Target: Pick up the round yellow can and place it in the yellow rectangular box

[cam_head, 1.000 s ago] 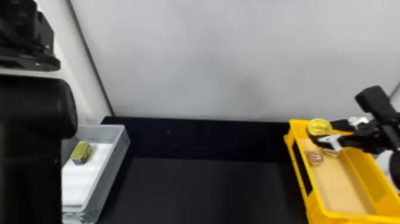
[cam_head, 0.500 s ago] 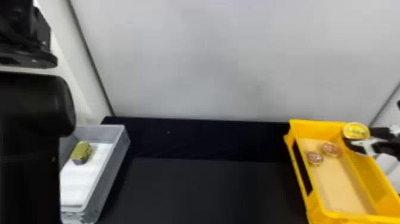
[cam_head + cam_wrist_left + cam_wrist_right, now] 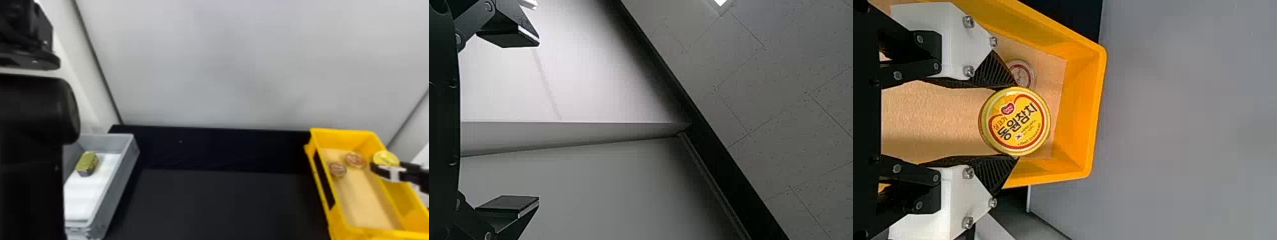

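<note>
Head view: right claw point(image 3: 1017, 122) pinches the round yellow can point(image 3: 385, 157) by the yellow box's point(image 3: 341, 138) right side, its middle lying left (only slightly, I'd judge)

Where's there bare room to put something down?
The widest bare patch is the black table between the gray box and yellow box. The yellow box's near floor is bare too; its far end is crowded by two small round cans and the right gripper holding the round yellow can.

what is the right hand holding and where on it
The right hand holds the round yellow can by opposite sides of its rim, the lid between the two fingertips.
</note>
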Available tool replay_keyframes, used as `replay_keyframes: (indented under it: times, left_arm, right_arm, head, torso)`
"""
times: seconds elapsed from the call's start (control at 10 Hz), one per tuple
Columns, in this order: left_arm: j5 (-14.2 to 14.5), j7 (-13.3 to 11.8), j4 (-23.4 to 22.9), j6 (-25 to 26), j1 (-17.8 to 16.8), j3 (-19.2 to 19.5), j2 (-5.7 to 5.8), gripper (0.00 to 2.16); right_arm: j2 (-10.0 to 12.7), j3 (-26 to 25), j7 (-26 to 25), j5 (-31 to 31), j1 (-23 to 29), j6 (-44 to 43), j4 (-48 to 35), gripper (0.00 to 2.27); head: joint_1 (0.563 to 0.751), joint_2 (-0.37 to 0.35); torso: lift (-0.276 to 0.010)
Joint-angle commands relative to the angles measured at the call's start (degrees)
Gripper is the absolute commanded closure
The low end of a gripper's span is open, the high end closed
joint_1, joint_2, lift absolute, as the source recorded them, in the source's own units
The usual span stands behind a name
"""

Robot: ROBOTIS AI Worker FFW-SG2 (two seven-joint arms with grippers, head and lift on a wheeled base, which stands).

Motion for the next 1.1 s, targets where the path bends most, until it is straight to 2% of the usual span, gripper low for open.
replay_keyframes:
  times: [0.0,0.2,0.5,1.0]
  left_arm:
    - [0.0,0.0,0.0,0.1,-0.2,-0.1,0.00,0.15]
    - [0.1,0.0,0.0,0.0,-0.2,-0.1,0.00,0.15]
    - [0.1,0.0,0.0,0.0,-0.5,-0.3,0.00,0.15]
    - [0.2,-0.1,0.0,0.0,-0.6,-0.4,0.00,0.15]
  right_arm:
    - [-1.7,1.3,-6.3,-13.2,-0.1,0.0,6.7,0.65]
    - [-2.7,2.3,-11.1,-20.5,-0.4,-0.6,10.9,0.65]
    - [-3.8,4.4,-13.8,-25.5,-1.8,-0.6,16.0,0.65]
    - [-3.8,4.9,-16.1,-28.9,-1.8,0.0,20.1,0.65]
  head:
    - [0.663,0.054]
    - [0.663,0.054]
    - [0.663,0.054]
    - [0.663,0.054]
  torso:
    - [-0.010]
    - [-0.010]
    - [-0.010]
    - [-0.010]
